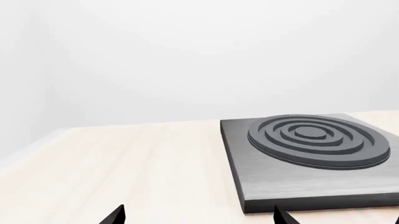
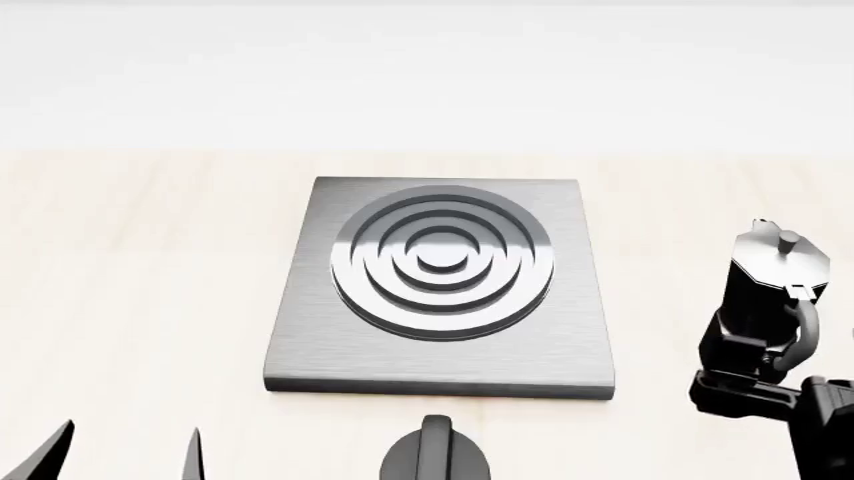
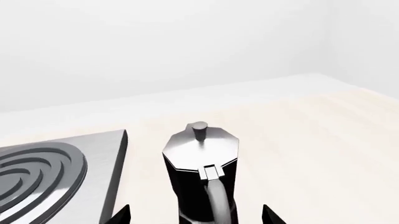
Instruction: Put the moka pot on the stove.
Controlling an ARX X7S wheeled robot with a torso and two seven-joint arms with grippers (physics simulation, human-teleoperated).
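Looking over the tabletop (image 2: 134,260), I see the stove (image 2: 441,285) central and the moka pot (image 2: 763,285) standing right of it, off the slab. My right claw (image 3: 196,215) is spread wide, its tips flanking the pot's handle without gripping. Only the head view shows the black knob (image 2: 435,455); my left claw (image 1: 198,215) gapes empty.
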